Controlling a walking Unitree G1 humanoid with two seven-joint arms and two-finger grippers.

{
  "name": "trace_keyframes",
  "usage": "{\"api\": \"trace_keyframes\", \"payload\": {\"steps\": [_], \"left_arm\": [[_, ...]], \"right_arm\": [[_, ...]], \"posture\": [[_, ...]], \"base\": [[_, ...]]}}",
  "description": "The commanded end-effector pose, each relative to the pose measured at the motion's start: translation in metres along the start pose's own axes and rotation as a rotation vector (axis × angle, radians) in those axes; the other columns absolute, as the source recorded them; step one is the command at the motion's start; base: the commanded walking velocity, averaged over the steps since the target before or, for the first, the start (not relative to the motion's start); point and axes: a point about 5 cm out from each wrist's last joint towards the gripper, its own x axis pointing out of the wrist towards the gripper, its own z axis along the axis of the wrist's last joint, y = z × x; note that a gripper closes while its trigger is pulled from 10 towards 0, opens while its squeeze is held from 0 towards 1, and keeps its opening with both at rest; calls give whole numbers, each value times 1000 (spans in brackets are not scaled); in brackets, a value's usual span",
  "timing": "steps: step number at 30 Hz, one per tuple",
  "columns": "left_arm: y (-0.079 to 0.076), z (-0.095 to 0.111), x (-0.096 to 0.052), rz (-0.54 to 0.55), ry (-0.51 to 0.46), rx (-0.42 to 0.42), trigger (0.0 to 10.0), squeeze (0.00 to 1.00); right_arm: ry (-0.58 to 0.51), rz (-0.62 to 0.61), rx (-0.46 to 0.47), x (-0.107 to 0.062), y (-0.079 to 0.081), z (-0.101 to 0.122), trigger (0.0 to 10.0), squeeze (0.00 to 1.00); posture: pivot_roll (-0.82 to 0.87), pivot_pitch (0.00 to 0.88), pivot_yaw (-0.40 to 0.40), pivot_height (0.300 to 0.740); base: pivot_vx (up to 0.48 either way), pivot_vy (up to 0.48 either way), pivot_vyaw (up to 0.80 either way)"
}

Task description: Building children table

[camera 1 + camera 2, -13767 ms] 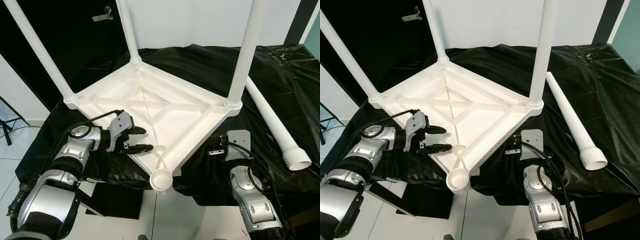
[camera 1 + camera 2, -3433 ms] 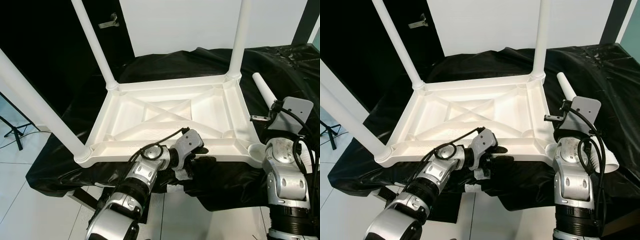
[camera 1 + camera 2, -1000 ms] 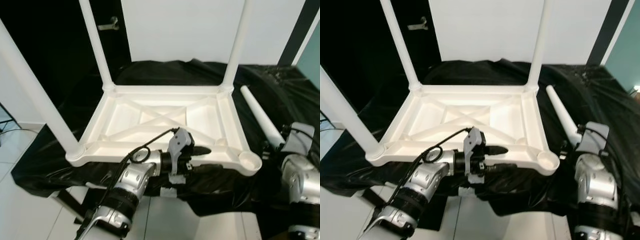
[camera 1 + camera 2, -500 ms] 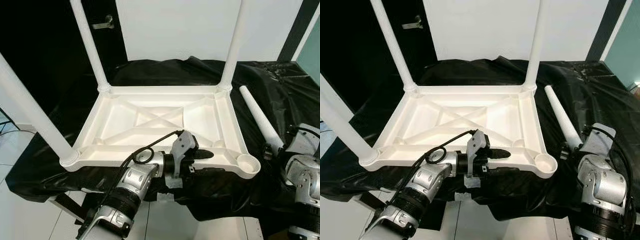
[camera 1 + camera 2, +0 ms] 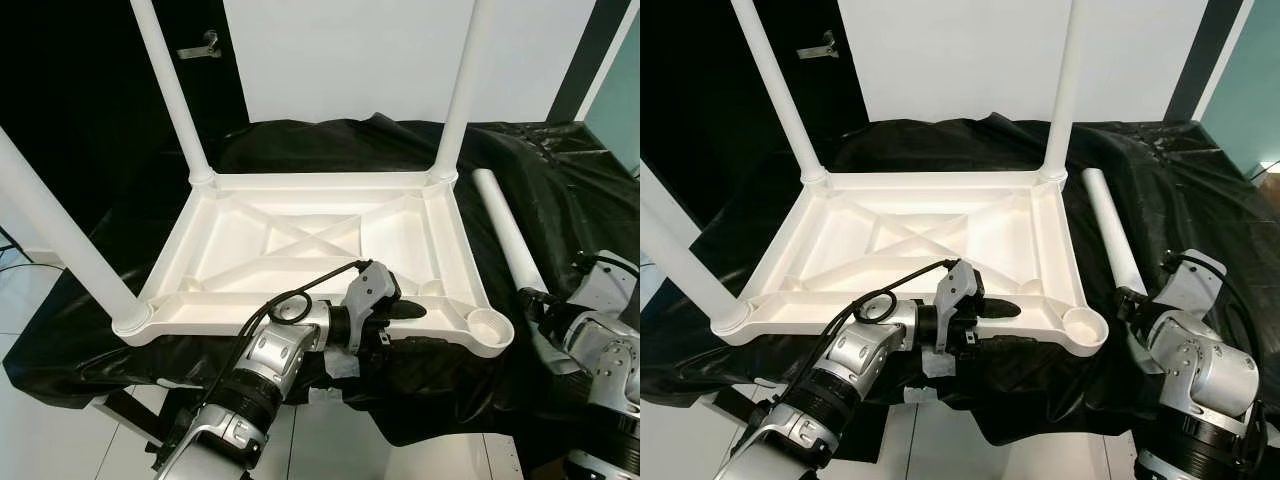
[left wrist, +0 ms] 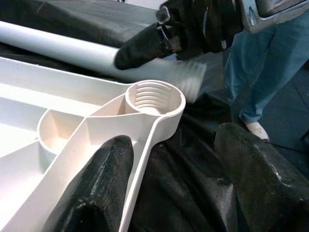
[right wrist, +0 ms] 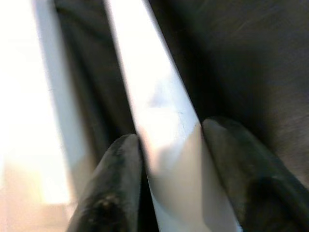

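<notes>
The white children's table top [image 5: 300,225] lies upside down on a black-covered surface. Three white legs stand screwed into it: far left [image 5: 170,90], far right [image 5: 460,90] and near left [image 5: 60,235]. The near right corner socket [image 5: 487,325] has no leg in it. A loose white leg [image 5: 505,235] lies on the cloth to the right of the table. My left gripper [image 5: 405,322] is open around the table's near rim, one finger above and one below. My right gripper [image 5: 535,303] is shut on the loose leg's near end, and its fingers [image 7: 120,169] flank the tube.
Crumpled black cloth [image 5: 560,160] covers the whole work surface and hangs over its front edge. A dark door with a metal handle [image 5: 200,45] stands at the back left beside a white wall. A person's leg in blue trousers [image 6: 260,63] stands beyond the table's right corner.
The head camera has shifted a little. My right gripper has moved onto the loose leg's near end. The left gripper stays open at the rim.
</notes>
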Motion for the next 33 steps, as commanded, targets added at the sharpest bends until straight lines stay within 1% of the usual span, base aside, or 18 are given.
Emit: {"api": "trace_keyframes", "payload": {"steps": [1, 5, 10, 11, 12, 13, 15, 16, 17, 18, 19, 23, 29, 30, 31, 32, 33], "left_arm": [[5, -2, 0, 62, 29, -8, 10000, 0], [5, -5, 1, 69, 40, -18, 10000, 0], [5, -6, 1, 73, 42, -22, 10000, 0], [6, -6, 1, 75, 43, -22, 10000, 0], [6, -6, 1, 75, 43, -22, 10000, 0], [6, -5, 1, 77, 44, -21, 10000, 0], [6, -5, 1, 77, 44, -21, 10000, 0], [6, -5, 2, 80, 46, -20, 10000, 0], [6, -5, 2, 80, 46, -20, 10000, 0], [7, -5, 2, 82, 48, -19, 10000, 0], [7, -5, 2, 86, 52, -20, 10000, 0], [8, -6, 3, 98, 60, -24, 10000, 0], [8, -6, 3, 106, 61, -29, 10000, 0], [8, -6, 3, 108, 61, -33, 10000, 0], [8, -6, 3, 108, 61, -33, 10000, 0], [9, -6, 4, 110, 62, -37, 10000, 0], [9, -6, 4, 110, 62, -37, 10000, 0]], "right_arm": [[264, -13, 49, 8, -5, -49, 0, 0], [239, 12, 79, 6, 0, -41, 0, 0], [224, 21, 86, 5, 4, -38, 0, 0], [206, 32, 79, 5, 8, -35, 1922, 0], [206, 32, 79, 5, 8, -35, 1922, 0], [159, 23, 33, 5, 10, -29, 10000, 0], [159, 23, 33, 5, 10, -29, 10000, 0], [123, 24, 7, 4, 15, -23, 10000, 0], [123, 24, 7, 4, 15, -23, 10000, 0], [90, 15, -26, 2, 18, -16, 10000, 1000], [67, 19, -35, 0, 22, -11, 10000, 1000], [60, 17, -40, -4, 28, -4, 10000, 1000], [73, 7, -36, -6, 30, 0, 10000, 1000], [111, 4, -25, -6, 28, -1, 10000, 1000], [111, 4, -25, -6, 28, -1, 10000, 1000], [161, 1, -35, -5, 24, -3, 10000, 1000], [161, 1, -35, -5, 24, -3, 10000, 1000]], "posture": [[-217, 0, 90, 740], [-215, 0, 86, 740], [-216, 0, 86, 740], [-216, 0, 86, 740], [-216, 0, 86, 740], [-216, 0, 86, 740], [-216, 0, 86, 740], [-216, 0, 86, 740], [-216, 0, 86, 740], [-216, 0, 87, 740], [-215, 0, 87, 740], [-215, 0, 88, 740], [-216, 0, 87, 740], [-218, 0, 87, 740], [-218, 0, 87, 740], [-220, 0, 86, 740], [-220, 0, 86, 740]], "base": [[0, 0, 0], [0, 0, 0], [0, 0, 0], [0, 0, 0], [0, 0, 0], [0, 0, 0], [0, 0, 0], [0, 0, 0], [0, 0, 0], [0, 0, 0], [0, 0, 0], [0, 0, 0], [0, 0, 0], [0, 0, 0], [0, 0, 0], [0, 0, 0], [0, 0, 0]]}}
